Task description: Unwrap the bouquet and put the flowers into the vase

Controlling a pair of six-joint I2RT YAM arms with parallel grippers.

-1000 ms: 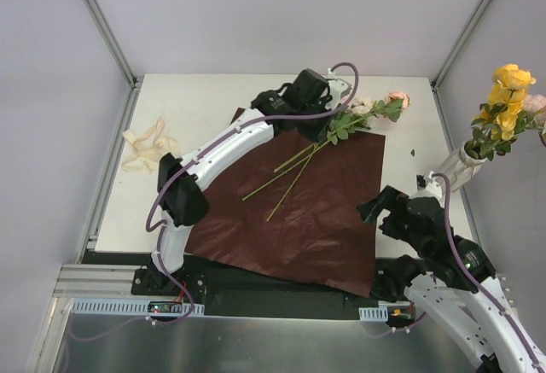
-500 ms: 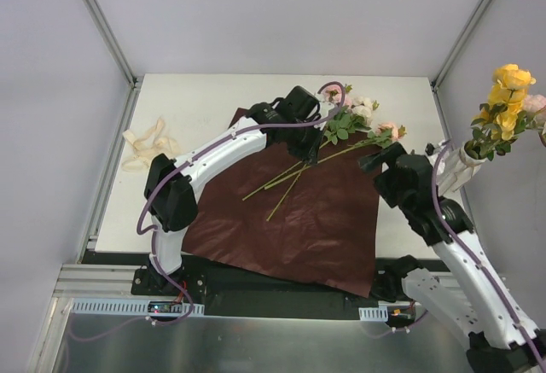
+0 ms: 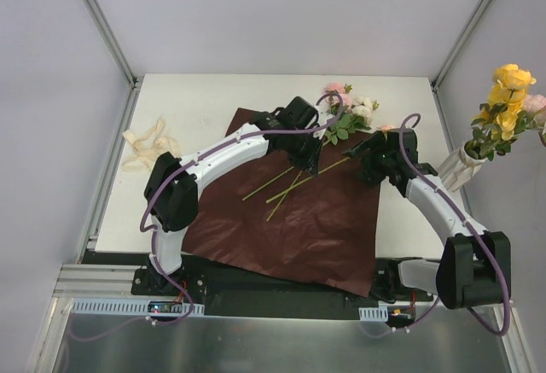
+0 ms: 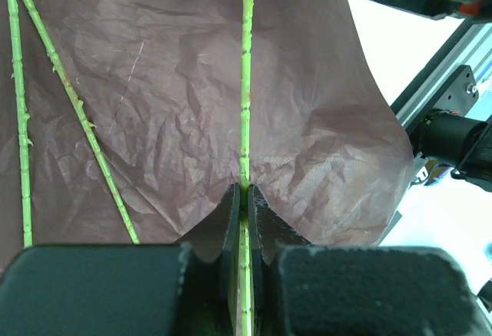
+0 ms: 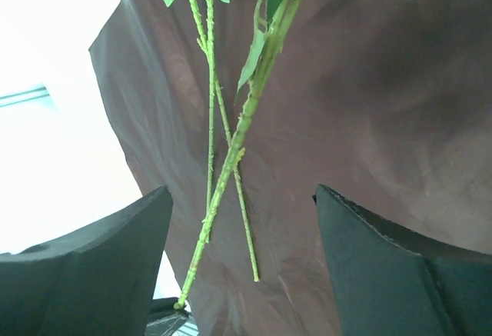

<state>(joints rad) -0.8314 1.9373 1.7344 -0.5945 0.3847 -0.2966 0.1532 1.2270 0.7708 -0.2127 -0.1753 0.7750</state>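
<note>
The jaws of the left arm are pinching a thin stem while those of the right arm are hanging open nearby, so a missed grab is risking a drop.

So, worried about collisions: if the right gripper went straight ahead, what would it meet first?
Probably the thin green flower stem ahead of the right gripper, then the crinkly maroon paper behind; depth is unclear.

The paper is dark red, matt and full of crinkles. The green stems of the flowers look like plastic, with little bumps. The table is white and smooth. The ribbon on the left looks like soft cloth. The vase on the right is white with ridges. The right gripper has black, matt fingers.
</note>
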